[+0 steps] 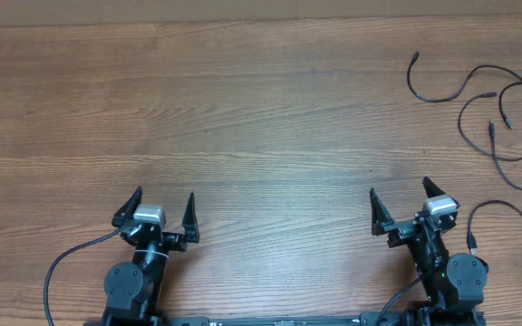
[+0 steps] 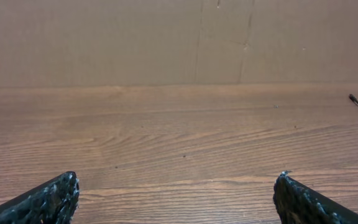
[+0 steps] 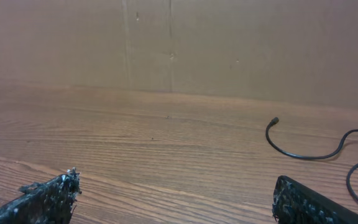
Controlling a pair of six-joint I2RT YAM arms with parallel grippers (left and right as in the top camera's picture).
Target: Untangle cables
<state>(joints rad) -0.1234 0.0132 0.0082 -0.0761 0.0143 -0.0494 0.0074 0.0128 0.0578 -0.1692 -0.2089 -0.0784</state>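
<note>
Both claws stand wide open and empty at the near edge of the table (image 1: 261, 109), a smooth brown board with a fine wood grain. The left claw (image 1: 165, 196) has only bare wood ahead of it, and the right claw (image 1: 399, 188) grips nothing either. The cables (image 1: 438, 100) — thin, black, limp cords with small plug ends — lie ahead of the right claw and to its outer side, well apart from the left claw. One looped strand (image 1: 497, 202) rests just beside the right arm. They look spread into separate wavy lines rather than a knot, though crossings near the frame's edge may remain to be parted.
</note>
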